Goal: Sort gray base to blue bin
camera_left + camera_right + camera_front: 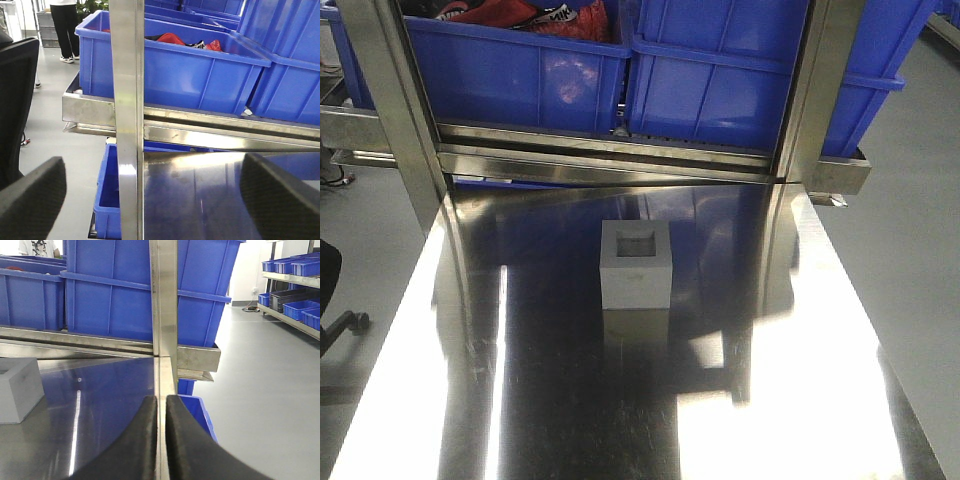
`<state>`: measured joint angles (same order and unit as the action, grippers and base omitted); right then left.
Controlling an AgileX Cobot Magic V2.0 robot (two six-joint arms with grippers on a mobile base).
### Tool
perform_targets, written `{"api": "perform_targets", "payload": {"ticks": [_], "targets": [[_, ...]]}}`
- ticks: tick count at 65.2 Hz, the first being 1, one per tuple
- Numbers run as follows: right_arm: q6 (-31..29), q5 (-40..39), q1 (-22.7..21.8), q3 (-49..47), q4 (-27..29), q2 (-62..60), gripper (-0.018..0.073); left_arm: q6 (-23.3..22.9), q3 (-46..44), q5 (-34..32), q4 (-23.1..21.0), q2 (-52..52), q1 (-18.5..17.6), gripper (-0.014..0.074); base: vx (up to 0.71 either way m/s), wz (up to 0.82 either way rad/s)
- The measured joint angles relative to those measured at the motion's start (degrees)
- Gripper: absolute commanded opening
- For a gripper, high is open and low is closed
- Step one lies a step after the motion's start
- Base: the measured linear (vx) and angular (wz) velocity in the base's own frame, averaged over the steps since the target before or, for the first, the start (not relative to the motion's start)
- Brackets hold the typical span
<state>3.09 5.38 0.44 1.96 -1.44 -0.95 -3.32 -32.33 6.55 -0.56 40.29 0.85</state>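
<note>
The gray base (635, 263) stands alone mid-table on the shiny steel table (520, 400), its recessed face up. In the right wrist view the gray base (17, 390) shows at the left edge, well apart from my right gripper (161, 435), which is shut on nothing near the table's right edge. My left gripper (155, 200) is wide open and holds nothing, near the table's left edge; the base shows partly at the right edge of that view. One blue bin (510, 75) holding red items and a second blue bin (750, 80) sit on the shelf behind the table. Neither gripper shows in the front view.
Steel posts (395, 110) (815, 90) rise at the table's back corners, with a steel shelf rail (610, 150) between them. A low blue bin (107, 195) sits below the left edge, another low bin (197, 412) below the right. A person (65, 30) stands far left.
</note>
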Motion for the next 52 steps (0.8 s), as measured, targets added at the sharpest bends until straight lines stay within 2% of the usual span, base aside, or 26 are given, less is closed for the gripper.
{"api": "perform_targets", "payload": {"ticks": [13, 17, 23, 37, 45, 52], "targets": [[0.0, 0.0, 0.0, 0.0, 0.0, 0.0, -0.0004, -0.1, -1.0, 0.2, 0.0, 0.3, -0.3, 0.0627, 0.00, 0.00], [0.0, 0.0, 0.0, 0.0, 0.0, 0.0, -0.0004, 0.7, -3.1, 1.2, 0.0, 1.6, -1.5, 0.0595, 0.00, 0.00], [0.0, 0.0, 0.0, 0.0, 0.0, 0.0, -0.0004, 3.3, -8.3, 2.4, 0.0, 5.6, -5.0, 0.0563, 0.00, 0.00], [0.0, 0.0, 0.0, 0.0, 0.0, 0.0, -0.0004, 8.2, -23.2, 7.4, 0.0, 20.4, -15.4, 0.0563, 0.00, 0.00], [0.0, 0.0, 0.0, 0.0, 0.0, 0.0, -0.0004, 8.9, -30.5, 11.3, 0.0, 30.9, -20.9, 0.0563, 0.00, 0.00], [0.0, 0.0, 0.0, 0.0, 0.0, 0.0, -0.0004, 8.8, -36.3, 14.0, 0.0, 39.2, -24.4, 0.0572, 0.00, 0.00]]}}
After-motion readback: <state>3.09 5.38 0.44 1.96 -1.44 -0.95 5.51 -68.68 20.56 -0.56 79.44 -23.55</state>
